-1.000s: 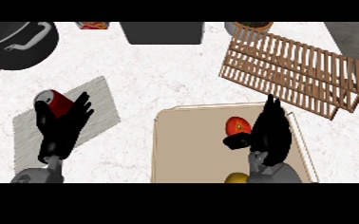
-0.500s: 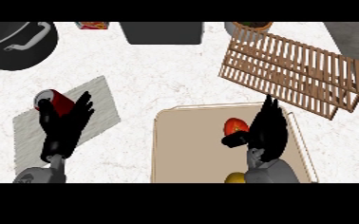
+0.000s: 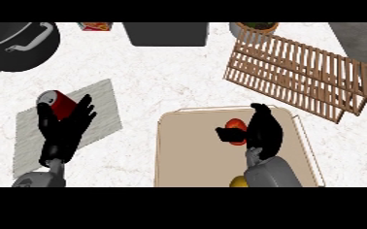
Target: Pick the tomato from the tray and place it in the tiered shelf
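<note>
The tomato (image 3: 234, 125) sits on the tray (image 3: 188, 150), near its upper edge, with the right hand (image 3: 262, 133) curling round it. Likely light, smooth and easily bruised, it wants cradling across its widest part. Left of the tray, the left hand (image 3: 66, 128) rests open.

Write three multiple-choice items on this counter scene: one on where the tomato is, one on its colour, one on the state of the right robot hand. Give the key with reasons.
1. Where is the tomato?
A. On the tiered shelf
B. Over the tray
C. On the grey mat

2. What colour is the tomato?
A. Red
B. Green
C. Purple

3. What is the right robot hand doing?
A. Resting flat on the shelf
B. Curling round the tomato
C. Holding the pot

Key: 1 B, it shows within the tray outline, apart from the tiered shelf. 2 A, its visible surface is red. 3 B, thumb and fingers flank the tomato.
</note>
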